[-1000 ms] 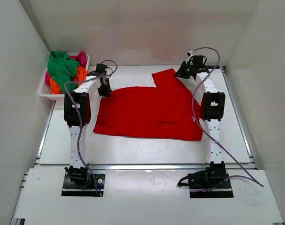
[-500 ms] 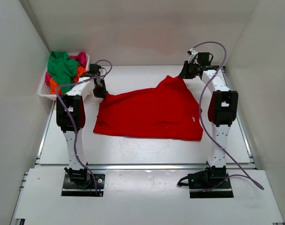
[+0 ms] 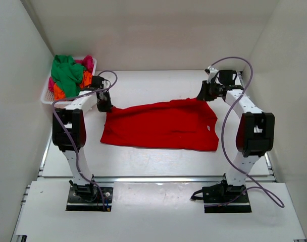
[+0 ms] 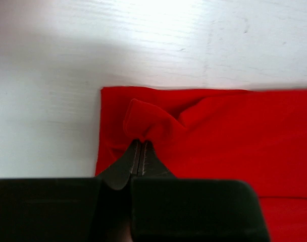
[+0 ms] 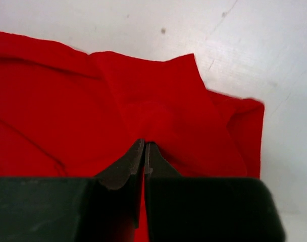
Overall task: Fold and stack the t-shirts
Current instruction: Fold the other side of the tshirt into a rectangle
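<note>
A red t-shirt (image 3: 161, 126) lies spread across the middle of the table, its far edge lifted and stretched between both arms. My left gripper (image 3: 105, 105) is shut on the shirt's far left corner; the left wrist view has the cloth (image 4: 158, 121) bunched at the closed gripper (image 4: 142, 142). My right gripper (image 3: 203, 96) is shut on the far right corner, and in the right wrist view the red cloth (image 5: 143, 101) puckers at the gripper (image 5: 144, 143). More t-shirts (image 3: 67, 74), green, orange and pink, are heaped in the basket at the far left.
A white lattice basket (image 3: 48, 98) stands at the table's far left corner, just behind my left arm. White walls close in the table on the left, right and back. Purple cables loop off both wrists.
Both arms have drawn the shirt's far edge toward the near side and raised it. The right sleeve that lay flat at the back is now pulled in under the right gripper.
</note>
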Controlling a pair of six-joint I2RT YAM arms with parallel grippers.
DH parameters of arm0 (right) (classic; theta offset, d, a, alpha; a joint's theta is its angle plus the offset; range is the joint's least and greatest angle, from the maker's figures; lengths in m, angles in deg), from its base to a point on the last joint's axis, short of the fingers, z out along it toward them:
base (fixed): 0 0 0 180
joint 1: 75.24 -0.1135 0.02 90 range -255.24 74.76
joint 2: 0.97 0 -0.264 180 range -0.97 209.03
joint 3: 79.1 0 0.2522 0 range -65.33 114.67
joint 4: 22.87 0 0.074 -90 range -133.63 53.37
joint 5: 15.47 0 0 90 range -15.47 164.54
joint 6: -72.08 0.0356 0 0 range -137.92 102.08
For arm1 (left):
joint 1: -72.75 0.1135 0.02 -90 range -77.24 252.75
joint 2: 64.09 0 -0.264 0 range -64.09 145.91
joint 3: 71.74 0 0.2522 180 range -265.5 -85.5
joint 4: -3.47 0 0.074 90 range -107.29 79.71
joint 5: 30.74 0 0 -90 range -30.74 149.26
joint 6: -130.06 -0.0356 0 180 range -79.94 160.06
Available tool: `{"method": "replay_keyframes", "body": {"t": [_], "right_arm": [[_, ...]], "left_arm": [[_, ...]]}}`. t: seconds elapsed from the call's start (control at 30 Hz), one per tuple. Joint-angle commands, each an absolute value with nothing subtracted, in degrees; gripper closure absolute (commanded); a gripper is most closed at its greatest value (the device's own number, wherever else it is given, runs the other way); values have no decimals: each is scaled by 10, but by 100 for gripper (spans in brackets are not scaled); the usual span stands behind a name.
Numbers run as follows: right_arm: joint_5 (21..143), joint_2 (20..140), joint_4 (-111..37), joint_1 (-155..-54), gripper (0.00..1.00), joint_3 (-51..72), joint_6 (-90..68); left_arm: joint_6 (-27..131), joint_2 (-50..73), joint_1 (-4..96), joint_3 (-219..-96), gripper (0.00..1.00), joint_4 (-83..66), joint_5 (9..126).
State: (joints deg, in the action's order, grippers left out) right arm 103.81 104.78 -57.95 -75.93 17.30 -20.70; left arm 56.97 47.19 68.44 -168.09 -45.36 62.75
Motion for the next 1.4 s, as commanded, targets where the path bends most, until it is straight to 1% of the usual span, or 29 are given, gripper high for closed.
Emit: {"method": "replay_keyframes", "body": {"t": [0.0,0.13,0.2,0.3,0.57,1.0,1.27,1.37], "right_arm": [[1049,977,-559,-753,100,130,-220],[1047,923,-559,-755,100,82,-219],[1053,903,-561,-737,100,54,-214],[1047,868,-561,-741,100,16,-212],[1044,806,-594,-713,100,-43,-234],[1032,789,-617,-724,100,-84,-248],[1032,774,-616,-730,100,-116,-247],[1030,769,-620,-729,100,-133,-248]], "left_arm": [[564,413,701,-1646,100,-426,641],[568,377,706,-1603,100,-393,651],[569,365,706,-1581,100,-366,658],[579,354,713,-1568,100,-346,675],[578,328,714,-1543,100,-349,689],[576,257,704,-1443,100,-327,687],[569,249,706,-1437,100,-316,677],[572,242,705,-1432,98,-315,675]]}}
